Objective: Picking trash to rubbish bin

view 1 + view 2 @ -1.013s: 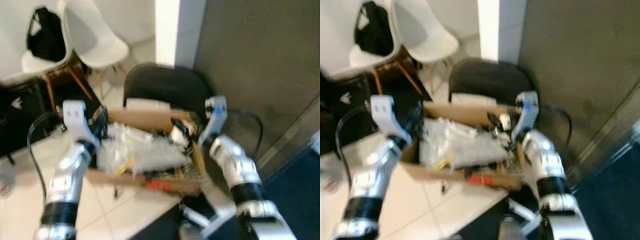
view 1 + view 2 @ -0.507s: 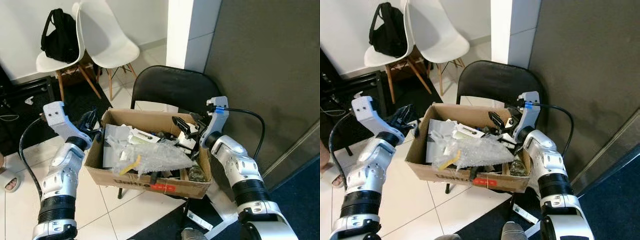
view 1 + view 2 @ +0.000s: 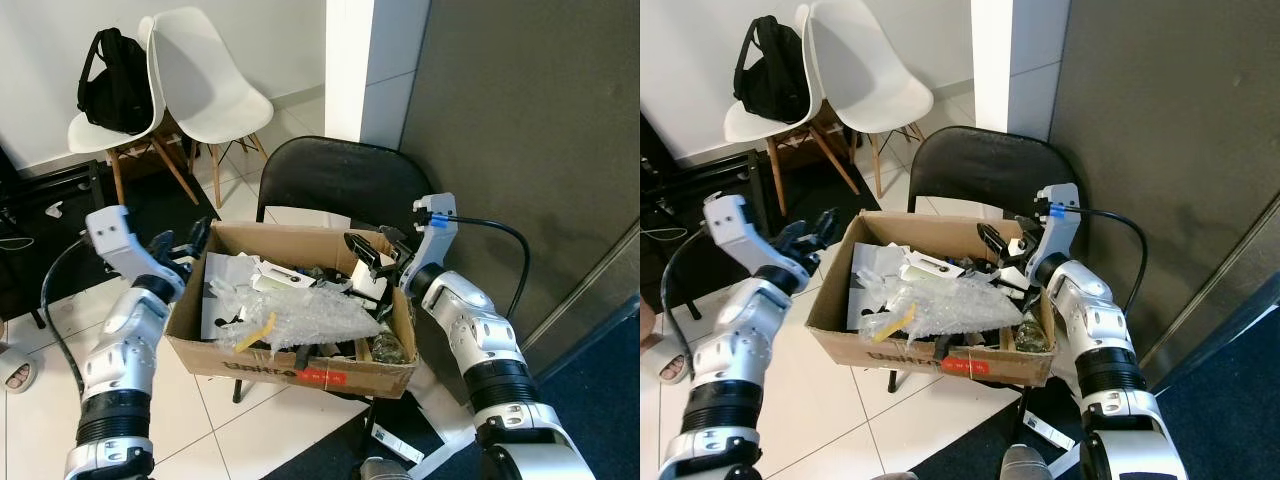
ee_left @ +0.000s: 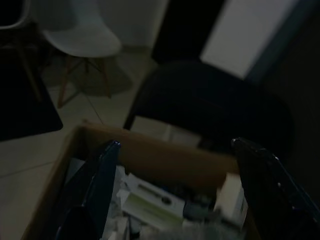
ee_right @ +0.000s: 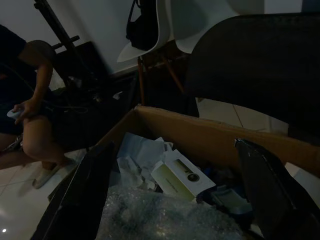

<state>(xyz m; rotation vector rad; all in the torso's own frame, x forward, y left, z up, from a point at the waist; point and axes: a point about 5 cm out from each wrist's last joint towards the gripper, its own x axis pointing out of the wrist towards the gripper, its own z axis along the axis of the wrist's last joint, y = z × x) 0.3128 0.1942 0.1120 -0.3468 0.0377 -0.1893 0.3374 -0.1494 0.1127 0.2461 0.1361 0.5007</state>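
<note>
An open cardboard box [image 3: 290,366] sits on a black folding chair [image 3: 330,180]. It holds trash: bubble wrap [image 3: 305,318], papers, a small white carton [image 3: 278,280] and a yellow scrap [image 3: 258,330]. My left gripper [image 3: 182,243] is open just outside the box's left rim, with nothing between its fingers. Over the box's right rear corner my right gripper [image 3: 372,248] is also open, above the trash. In the left wrist view the left gripper [image 4: 176,144] looks into the box. The right gripper [image 5: 174,145] frames the white carton [image 5: 182,176] in the right wrist view.
Two white chairs [image 3: 200,80] stand behind on the left, one with a black backpack [image 3: 110,65]. A dark grey wall [image 3: 520,130] is close on the right. Papers [image 3: 400,440] lie on the floor under the chair. A person [image 5: 30,100] sits to the left.
The picture was blurred a second ago and is now sharp, with the view slightly shifted. Both grippers keep their places at the box's sides, still open.
</note>
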